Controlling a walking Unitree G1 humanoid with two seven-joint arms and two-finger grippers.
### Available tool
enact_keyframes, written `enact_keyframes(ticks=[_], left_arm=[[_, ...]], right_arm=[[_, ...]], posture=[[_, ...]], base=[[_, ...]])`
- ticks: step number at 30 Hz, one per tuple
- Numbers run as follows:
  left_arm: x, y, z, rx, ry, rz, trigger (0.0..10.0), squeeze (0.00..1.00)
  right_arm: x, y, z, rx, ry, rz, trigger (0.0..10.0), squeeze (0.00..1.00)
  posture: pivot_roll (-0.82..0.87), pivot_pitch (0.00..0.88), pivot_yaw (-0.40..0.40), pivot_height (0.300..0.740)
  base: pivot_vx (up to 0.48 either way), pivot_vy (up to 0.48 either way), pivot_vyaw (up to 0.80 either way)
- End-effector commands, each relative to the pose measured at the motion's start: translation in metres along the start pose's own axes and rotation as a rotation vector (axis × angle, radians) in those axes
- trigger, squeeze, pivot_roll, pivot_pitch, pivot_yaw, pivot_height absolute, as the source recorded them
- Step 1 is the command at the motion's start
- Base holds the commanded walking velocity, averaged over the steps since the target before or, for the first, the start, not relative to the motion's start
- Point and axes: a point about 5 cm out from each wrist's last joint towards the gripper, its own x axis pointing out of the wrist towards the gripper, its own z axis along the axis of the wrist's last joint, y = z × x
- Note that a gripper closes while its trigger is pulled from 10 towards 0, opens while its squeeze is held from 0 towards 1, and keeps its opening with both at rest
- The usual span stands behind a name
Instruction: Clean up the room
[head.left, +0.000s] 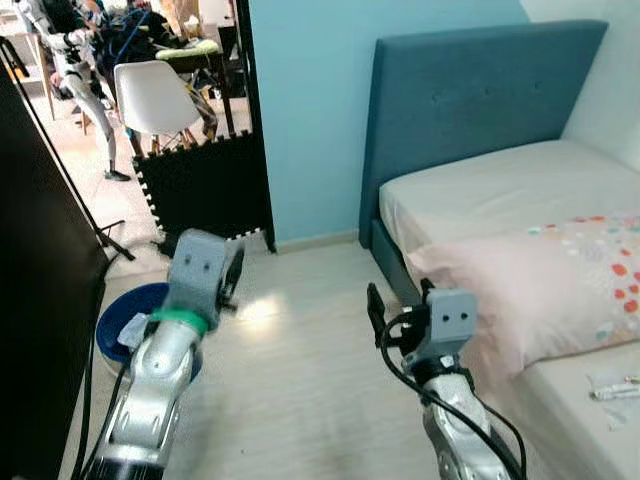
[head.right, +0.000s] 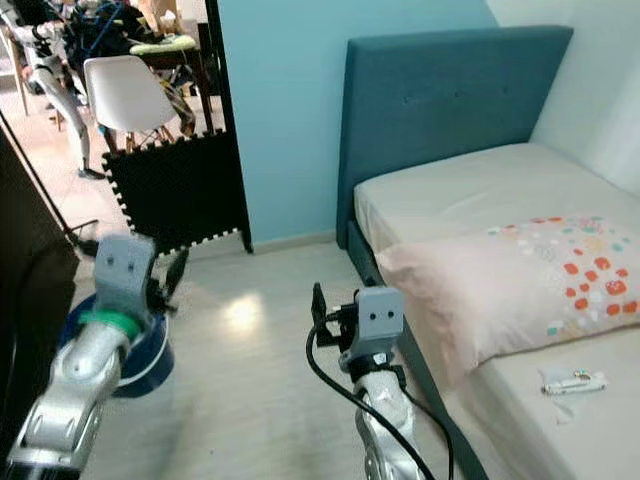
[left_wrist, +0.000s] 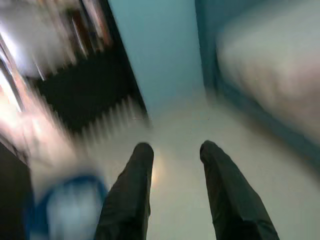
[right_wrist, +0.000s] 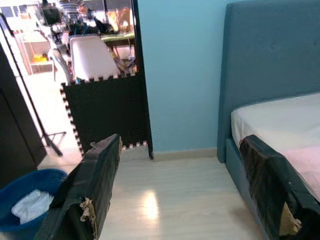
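A blue bin (head.left: 128, 305) with white crumpled waste in it stands on the pale floor at my left, also seen as the bin (right_wrist: 20, 190). My left gripper (left_wrist: 172, 150) hovers beside and above it, open with nothing between its fingers; that view is blurred. My right gripper (right_wrist: 180, 140) is held over the floor by the bed's corner, wide open and empty. A small white wrapper-like item (head.right: 572, 381) lies on the mattress near a pink pillow (head.left: 540, 280) with coloured dots.
The bed with its blue headboard (head.left: 470, 100) fills the right side. A black foam mat barrier (head.left: 205, 185) blocks the doorway, with a white chair (head.left: 155, 95) and a figure in white and black (head.left: 75, 50) beyond. A black cabinet (head.left: 40, 300) stands at left.
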Motion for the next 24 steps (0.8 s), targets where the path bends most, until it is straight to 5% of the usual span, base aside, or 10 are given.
enact_keyframes(ticks=[1,7,13,24], left_arm=[[-0.005,-0.001,-0.022,-0.002,0.106,-0.018,10.0,0.00],[-0.006,-0.015,-0.021,-0.049,0.128,-0.053,10.0,0.00],[-0.003,-0.015,-0.013,0.041,0.070,-0.064,10.0,0.00],[0.002,-0.021,0.004,-0.014,0.002,-0.053,10.0,0.00]], right_arm=[[-0.006,-0.001,-0.012,0.011,0.056,-0.004,10.0,0.00],[-0.015,0.008,-0.030,0.002,0.157,0.073,10.0,0.00],[-0.011,0.010,-0.027,0.010,0.145,0.076,10.0,0.00],[-0.009,0.009,-0.026,0.000,0.135,0.087,10.0,0.00]], posture=[[-0.09,0.000,0.100,0.716],[-0.09,0.000,0.095,0.716],[-0.09,0.000,0.095,0.716],[-0.09,0.000,0.091,0.716]], base=[[0.000,0.000,0.00],[0.000,0.000,0.00],[0.000,0.000,0.00],[0.000,0.000,0.00]])
